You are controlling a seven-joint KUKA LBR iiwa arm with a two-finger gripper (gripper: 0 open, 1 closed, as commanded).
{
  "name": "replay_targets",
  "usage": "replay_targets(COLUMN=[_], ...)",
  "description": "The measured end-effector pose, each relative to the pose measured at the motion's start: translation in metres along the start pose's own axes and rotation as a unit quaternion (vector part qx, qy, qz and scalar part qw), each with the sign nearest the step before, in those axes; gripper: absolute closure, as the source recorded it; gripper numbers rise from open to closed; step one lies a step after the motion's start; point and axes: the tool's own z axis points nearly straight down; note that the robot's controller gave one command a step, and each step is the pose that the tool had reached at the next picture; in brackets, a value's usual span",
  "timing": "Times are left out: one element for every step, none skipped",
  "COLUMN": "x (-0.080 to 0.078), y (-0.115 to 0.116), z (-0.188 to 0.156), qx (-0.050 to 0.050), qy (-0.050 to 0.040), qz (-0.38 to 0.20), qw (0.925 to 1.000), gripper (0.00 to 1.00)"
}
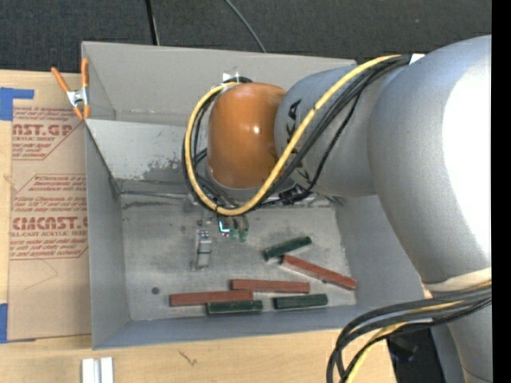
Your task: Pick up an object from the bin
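Observation:
My gripper hangs low over the bin floor, left of the middle, under the arm's orange cover. Nothing shows between its parts or directly under it. To its right lies a tilted dark green stick. Just below that one rests a slanted red-brown stick. Toward the front, below the gripper, a long red-brown stick lies flat with a dark green stick tight against its front side.
Another red-brown stick and a dark green stick lie near the front wall. A small dark speck sits at the front left. The arm and its cables cover the bin's back right.

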Motion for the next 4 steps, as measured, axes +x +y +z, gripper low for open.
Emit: replay_targets(x=[-0.002,0.047,0.071,0.075], y=[-0.001,-0.017,-0.012,-0.011], z=[-0.004,-0.014,0.012,0.057], qx=[-0.001,0.000,0.000,0.001], qy=[-0.0035,-0.0033,-0.0040,-0.0007], qz=[0.001,-0.024,-0.074,-0.252], qw=[1.0000,0.9997,0.9972,0.9678], gripper=[0.00,0.00,0.00,1.00])
